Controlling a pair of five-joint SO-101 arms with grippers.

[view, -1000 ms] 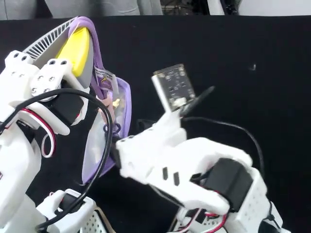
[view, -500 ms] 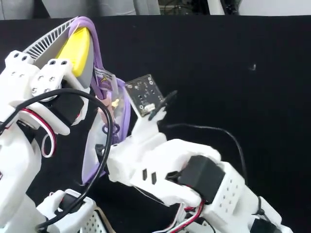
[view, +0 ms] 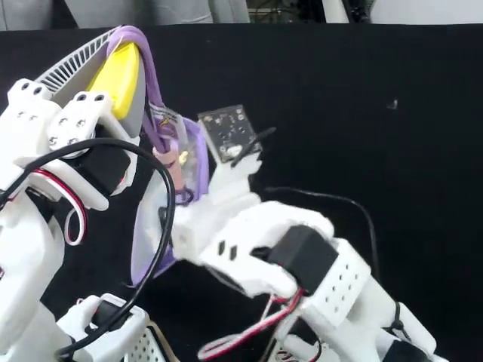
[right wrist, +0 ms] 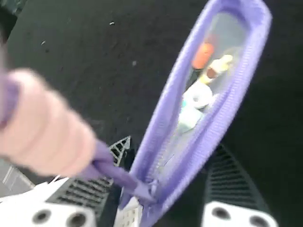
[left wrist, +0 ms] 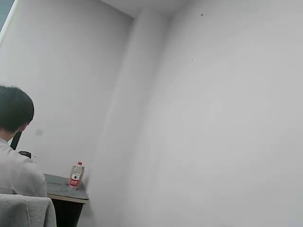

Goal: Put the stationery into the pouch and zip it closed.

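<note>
Zipping is the step in hand: left fingers (view: 75, 64) clamp the strap of the pouch (view: 192, 151) (stationery (right wrist: 196, 101) already inside), while right fingers (right wrist: 118, 146), spread astride it, must pinch its body.

The table (view: 407, 166) is covered in black, and one small pale speck (view: 392, 105) lies on it toward the far right corner. A small bottle (left wrist: 75, 174) with a red label stands upright on a dark desk (left wrist: 65, 192), beside a white wall (left wrist: 213, 118).
</note>
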